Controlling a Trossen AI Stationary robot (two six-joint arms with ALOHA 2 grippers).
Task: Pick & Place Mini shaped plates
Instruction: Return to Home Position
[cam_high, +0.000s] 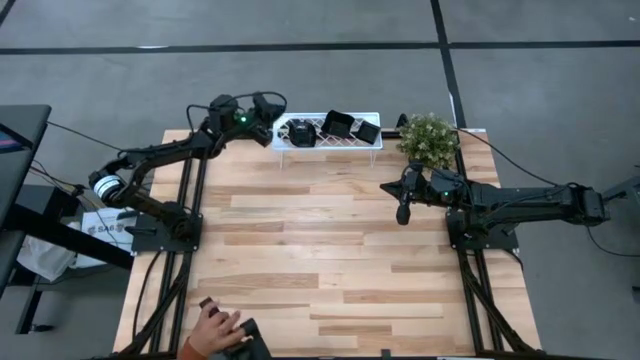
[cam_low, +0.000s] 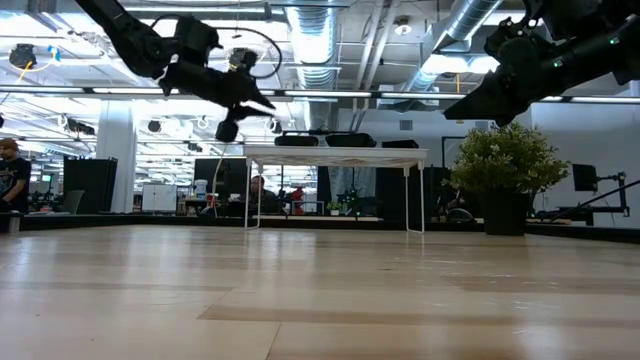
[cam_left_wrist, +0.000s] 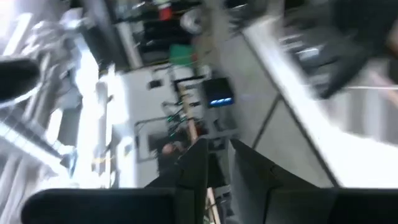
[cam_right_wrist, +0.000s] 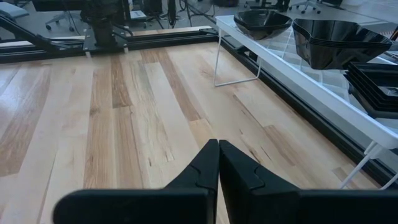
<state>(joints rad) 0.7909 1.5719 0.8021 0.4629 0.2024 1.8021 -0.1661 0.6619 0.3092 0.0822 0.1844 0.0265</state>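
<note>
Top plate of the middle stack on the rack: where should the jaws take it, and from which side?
The middle stack sits between the round dish and the square stack on the white rack, so its sides look crowded. Probably take the top plate's upturned rim at the table-facing edge, from above, one jaw inside the hollow, one outside.

No text can be read with certainty. A white sheet (cam_high: 100, 226) by the table's (cam_high: 330, 270) left edge carries dark letters, too small to make out.
</note>
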